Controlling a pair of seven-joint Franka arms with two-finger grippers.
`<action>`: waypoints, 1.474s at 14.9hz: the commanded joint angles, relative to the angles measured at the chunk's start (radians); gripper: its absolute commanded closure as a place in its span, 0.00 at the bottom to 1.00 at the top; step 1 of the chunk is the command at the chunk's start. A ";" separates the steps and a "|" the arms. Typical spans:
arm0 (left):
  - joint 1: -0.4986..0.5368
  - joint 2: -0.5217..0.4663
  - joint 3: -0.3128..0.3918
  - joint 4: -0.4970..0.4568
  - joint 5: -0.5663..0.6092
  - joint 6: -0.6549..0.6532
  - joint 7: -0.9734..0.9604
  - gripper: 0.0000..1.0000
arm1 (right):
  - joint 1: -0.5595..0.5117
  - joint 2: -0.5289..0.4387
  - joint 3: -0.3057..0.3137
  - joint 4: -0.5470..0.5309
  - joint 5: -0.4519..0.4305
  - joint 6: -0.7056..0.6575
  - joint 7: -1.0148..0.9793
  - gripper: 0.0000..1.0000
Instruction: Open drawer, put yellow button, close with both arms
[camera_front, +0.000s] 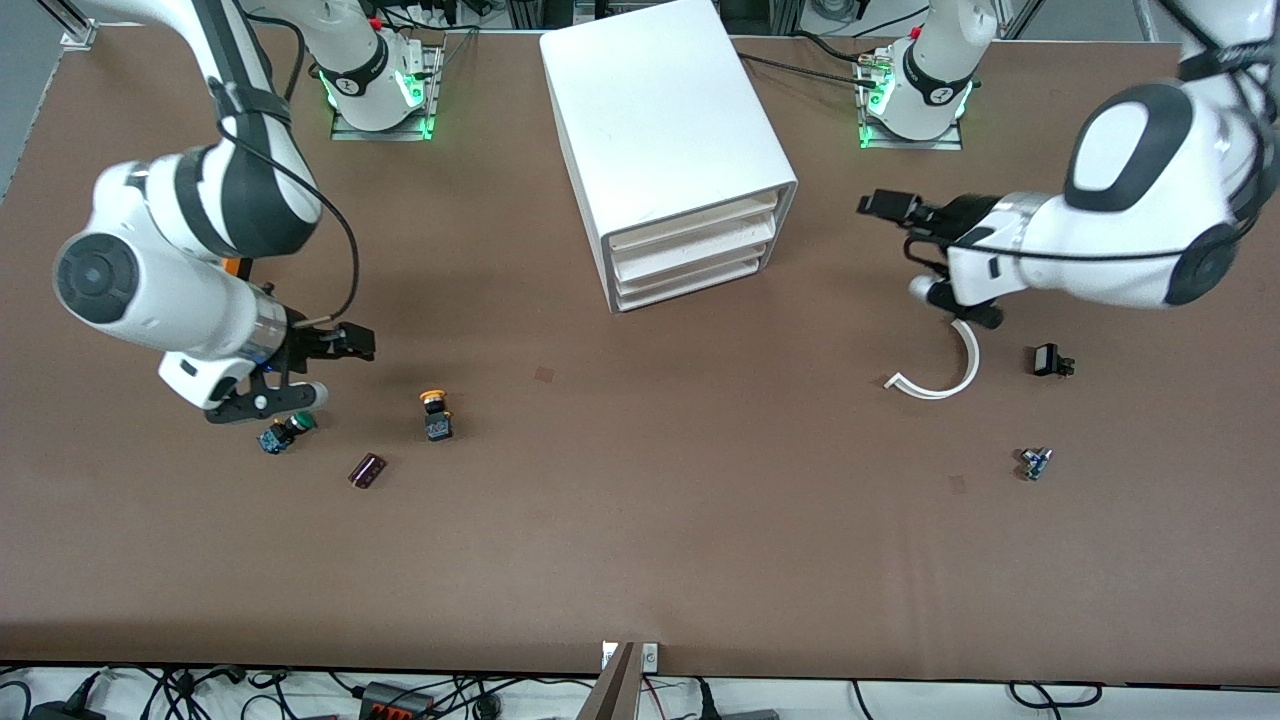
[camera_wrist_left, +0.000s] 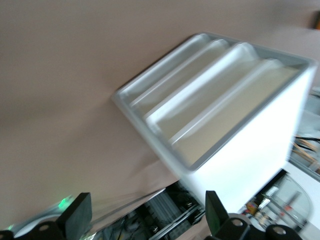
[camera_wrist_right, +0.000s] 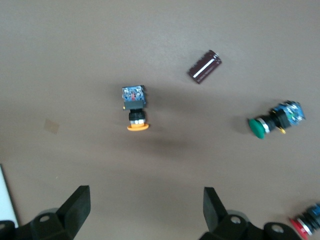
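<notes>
A: Jaws first. Right gripper (camera_front: 318, 372): fingers spread wide, nothing between them, up over the table by the green button (camera_front: 288, 431). Left gripper (camera_front: 885, 206): also wide open and empty, hanging toward the left arm's end of the table, beside the cabinet (camera_front: 668, 150).

B: Where's the yellow button (camera_front: 436, 412)?

A: On the table, nearer the front cam than the cabinet and toward the right arm's end. Well apart from the cabinet, near the right gripper.

B: Which way is it lying?

A: On its side, I'd say. Long axis runs cap to body; cap end points toward the cabinet, body end toward the front cam. Right wrist view shows the orange cap at one end, black collar, blue terminal block at the other.

B: Handling?

A: Prob light, rigid plastic, not fragile. Round cap looks smooth, so it could roll or slip. I'd pinch across the squarish body, flat faces to the pads.

B: Drawer (camera_front: 692, 222)?

A: Top of three, looks shut or nearly so. Front faces the front cam, turned a bit toward the left arm's end. Thin tray, so prob slides easy; take it at the front lip. Left wrist view looks at the fronts.

B: Other bits?

A: Dark capacitor (camera_front: 367, 470) near the green button; white curved strip (camera_front: 940, 375) and two small parts under the left arm.
</notes>
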 joint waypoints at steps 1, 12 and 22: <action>-0.005 0.011 -0.003 -0.092 -0.181 0.119 0.182 0.00 | 0.026 0.099 -0.006 0.016 0.008 0.092 -0.003 0.00; -0.005 0.150 -0.101 -0.320 -0.573 0.241 0.627 0.10 | 0.107 0.311 -0.006 0.068 -0.056 0.266 0.020 0.00; -0.007 0.176 -0.147 -0.397 -0.657 0.229 0.790 0.55 | 0.098 0.366 -0.007 0.070 -0.044 0.324 0.017 0.55</action>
